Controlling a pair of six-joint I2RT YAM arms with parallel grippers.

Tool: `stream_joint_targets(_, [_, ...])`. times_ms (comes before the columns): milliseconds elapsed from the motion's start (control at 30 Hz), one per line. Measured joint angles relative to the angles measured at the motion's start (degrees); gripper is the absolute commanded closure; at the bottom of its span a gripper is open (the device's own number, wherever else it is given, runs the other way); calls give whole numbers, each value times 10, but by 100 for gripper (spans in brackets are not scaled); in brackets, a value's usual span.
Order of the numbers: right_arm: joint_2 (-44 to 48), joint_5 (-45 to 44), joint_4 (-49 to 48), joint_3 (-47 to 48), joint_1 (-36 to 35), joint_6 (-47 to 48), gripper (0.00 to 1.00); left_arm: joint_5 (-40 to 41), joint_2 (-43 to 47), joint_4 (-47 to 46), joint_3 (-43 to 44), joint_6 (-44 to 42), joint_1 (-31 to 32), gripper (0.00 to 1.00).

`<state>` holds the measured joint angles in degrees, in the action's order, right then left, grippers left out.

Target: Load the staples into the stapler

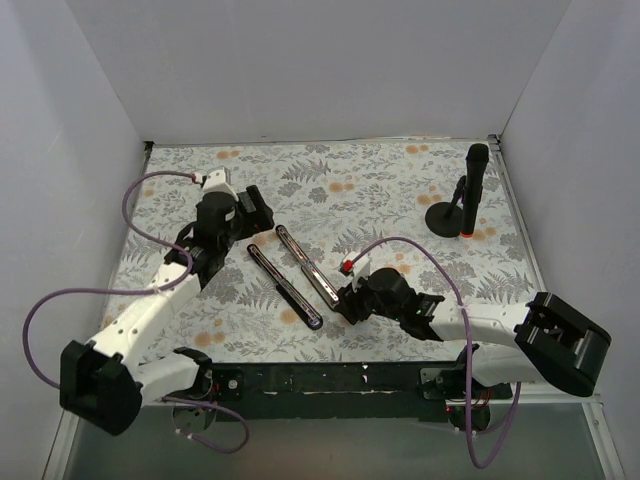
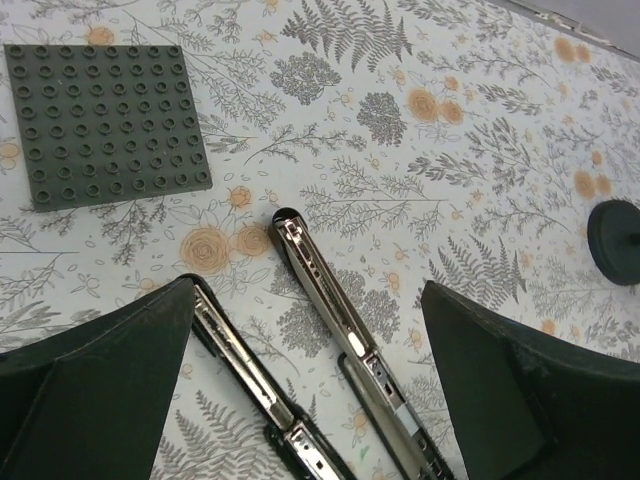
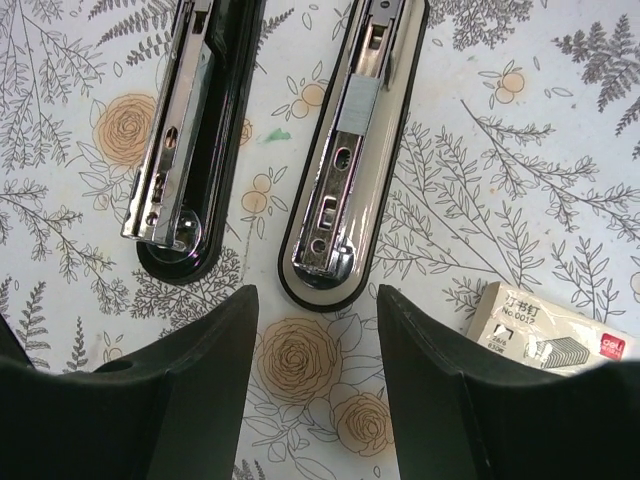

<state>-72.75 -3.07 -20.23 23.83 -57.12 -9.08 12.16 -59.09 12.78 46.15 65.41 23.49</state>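
**Staplers laid open for loading**

Top view: two staplers are splayed flat on the table (image 1: 400, 190), their channels exposed for loading.
Left wrist: the left end effector (image 2: 308, 288) is spread wide and empty above them.
Right wrist: the right end effector (image 3: 315, 300) is parted and empty. The staples box (image 3: 555, 335) lies at 4 o'clock.

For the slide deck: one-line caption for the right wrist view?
Right gripper open over the ends of two opened staplers, side by side; staple box close by.

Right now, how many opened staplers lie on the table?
2. Both lie side by side, slanted, on the table: the left stapler, and the right stapler close beside it, a little farther back. No other appears to be hidden.
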Motion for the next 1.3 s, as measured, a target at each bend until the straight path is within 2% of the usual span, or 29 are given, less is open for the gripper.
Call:
stream_joint_targets(300, [2,-6,-110,-34,0,18,46,7,-229,42,109,90,0,3])
stream_joint_targets(600, [-47,-6,-158,-35,0,31,46,5,-387,79,221,138,0,16])
stream_joint_targets(700, [-62,-9,-169,-35,-1,31,47,3,-426,92,257,148,0,19])
stream_joint_targets(1000, [-100,-25,-245,-58,-8,32,58,-15,-500,114,304,163,0,26])
stream_joint_targets(1300, [-123,-36,-295,-72,-16,40,75,-38,-541,123,326,174,0,30])
